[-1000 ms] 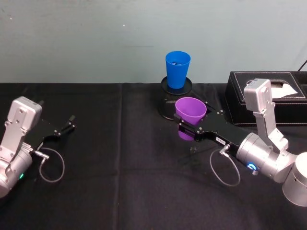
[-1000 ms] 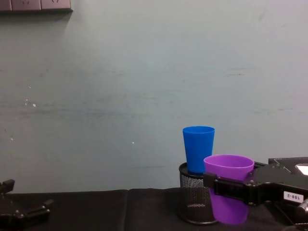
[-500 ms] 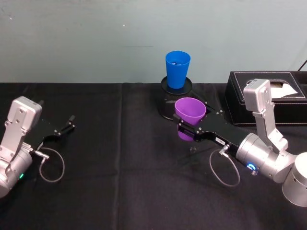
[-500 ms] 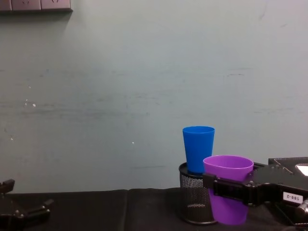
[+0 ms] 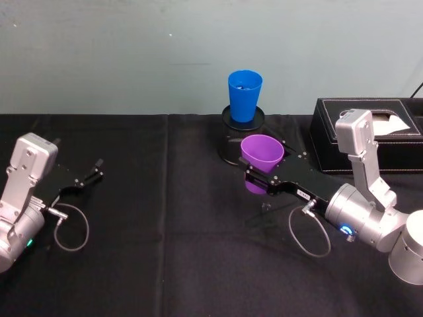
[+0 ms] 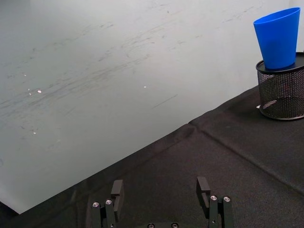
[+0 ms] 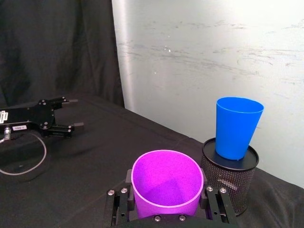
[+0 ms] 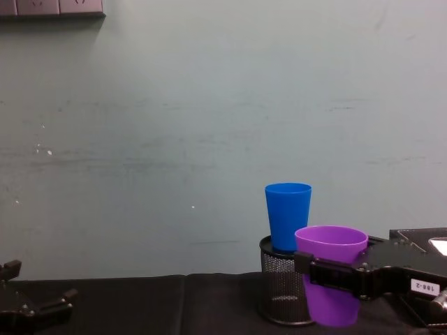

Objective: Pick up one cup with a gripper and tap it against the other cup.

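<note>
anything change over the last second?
Barely. The right tool, shut on the purple cup, sank a hair in the chest view, no more. The cup is still held upright in front of the blue cup, which stayed on the mesh holder. The left tool stayed open, parked at the left.

Cloth free L; box blocks R

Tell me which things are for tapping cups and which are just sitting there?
For the job: purple cup, right end effector holding it, blue cup.
Just sitting: mesh pen holder under the blue cup, black tissue box, idle left end effector.
</note>
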{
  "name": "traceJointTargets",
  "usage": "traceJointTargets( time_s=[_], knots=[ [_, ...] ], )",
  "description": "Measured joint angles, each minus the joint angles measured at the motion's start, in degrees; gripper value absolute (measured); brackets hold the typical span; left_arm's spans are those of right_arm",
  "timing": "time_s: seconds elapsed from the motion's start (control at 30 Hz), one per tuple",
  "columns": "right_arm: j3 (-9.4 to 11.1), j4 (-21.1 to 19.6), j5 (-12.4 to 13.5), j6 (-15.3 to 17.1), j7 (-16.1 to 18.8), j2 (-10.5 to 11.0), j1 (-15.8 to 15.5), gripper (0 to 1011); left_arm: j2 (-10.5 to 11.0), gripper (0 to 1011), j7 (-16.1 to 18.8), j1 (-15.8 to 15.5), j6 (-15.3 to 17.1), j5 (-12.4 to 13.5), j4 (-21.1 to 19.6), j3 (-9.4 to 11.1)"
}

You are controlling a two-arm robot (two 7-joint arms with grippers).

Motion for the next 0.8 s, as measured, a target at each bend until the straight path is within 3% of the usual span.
traceJointTargets(
  time_s=[0.8],
  knots=[
    [0.00,0.00,0.00,0.01,0.00,0.00,0.00,734,0.00,1000,0.00,0.00,0.00,0.00,0.00,0.00]
  ],
)
